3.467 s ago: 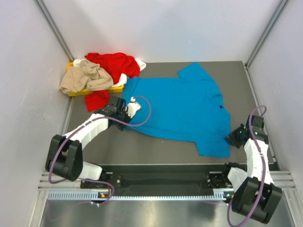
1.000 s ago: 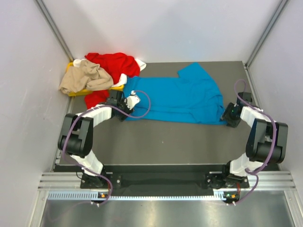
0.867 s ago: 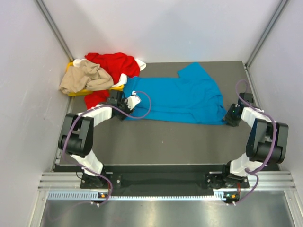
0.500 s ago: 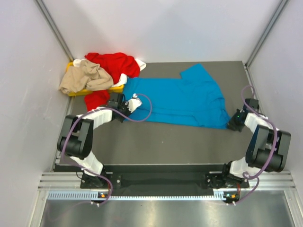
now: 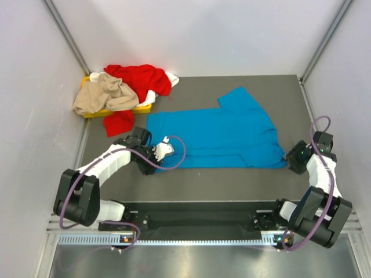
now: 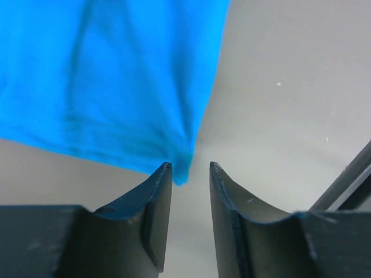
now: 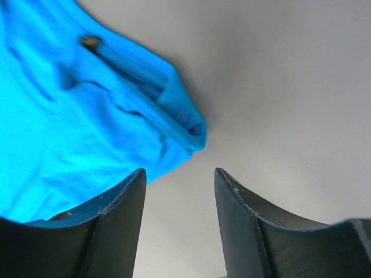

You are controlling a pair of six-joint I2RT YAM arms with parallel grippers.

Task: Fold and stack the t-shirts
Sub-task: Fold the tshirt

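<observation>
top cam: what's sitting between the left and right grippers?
The blue t-shirt lies flat on the table, filling the stretch from the left gripper to the right gripper; the top view shows it.

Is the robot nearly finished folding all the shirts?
Not nearly. Done: the blue shirt lies folded once, a long strip. In hand: nothing; the left gripper and right gripper sit open at its near corners. Left: probably more folds on it, then the red shirt, beige shirt and white cloth, crumpled in a heap at the yellow tray. No stack yet.
</observation>
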